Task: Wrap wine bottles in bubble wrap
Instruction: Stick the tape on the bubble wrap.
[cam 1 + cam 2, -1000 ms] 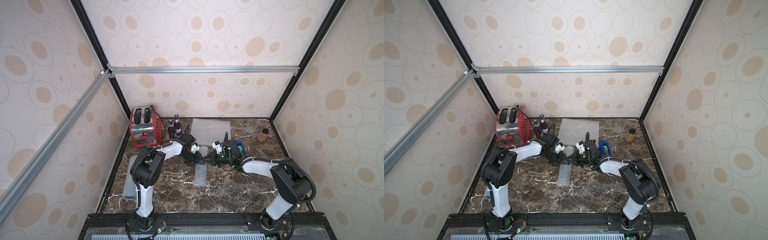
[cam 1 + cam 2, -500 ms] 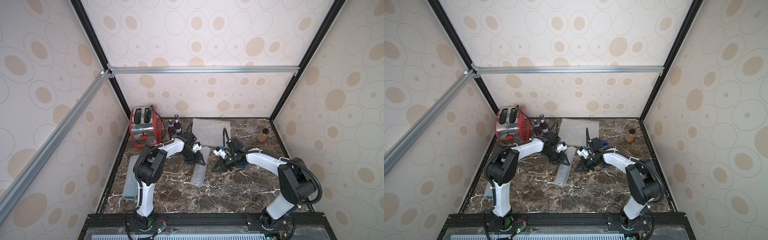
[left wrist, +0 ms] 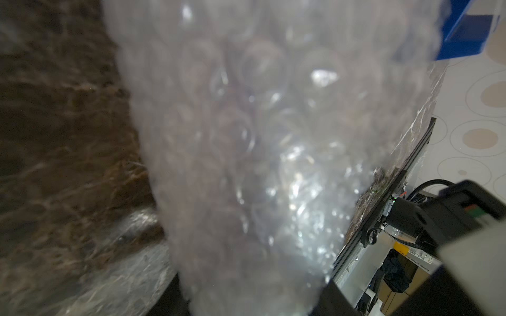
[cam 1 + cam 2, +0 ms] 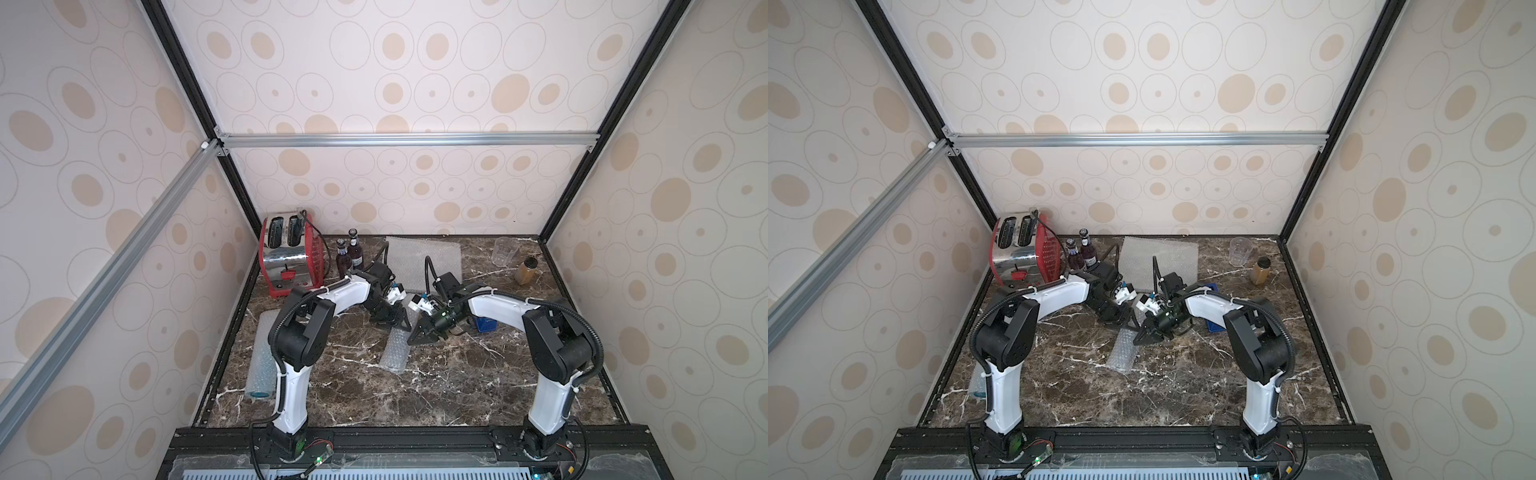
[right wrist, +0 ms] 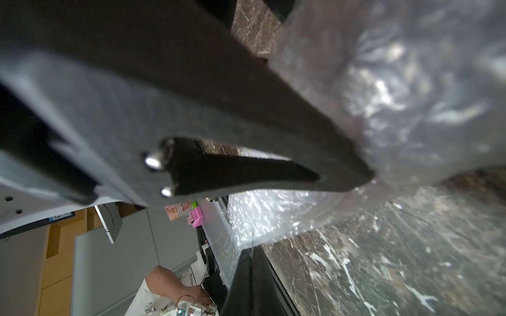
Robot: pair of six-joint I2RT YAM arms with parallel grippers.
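Bubble wrap roll [image 4: 395,351] lies flat — long axis front-to-back, slightly slanted

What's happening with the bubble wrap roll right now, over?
Left tool clamped on bubble wrap roll. Right tool shut, tip against roll. Two bare bottles stand by toaster, out of the way.

No text can be read with any certainty. The two upright wine bottles [image 4: 354,254] beside the red toaster [image 4: 286,257] carry small pale labels, but the print is too small to make out. In the left wrist view, a yellow and white sticker [image 3: 409,254] in the background bears blurred, illegible lettering.
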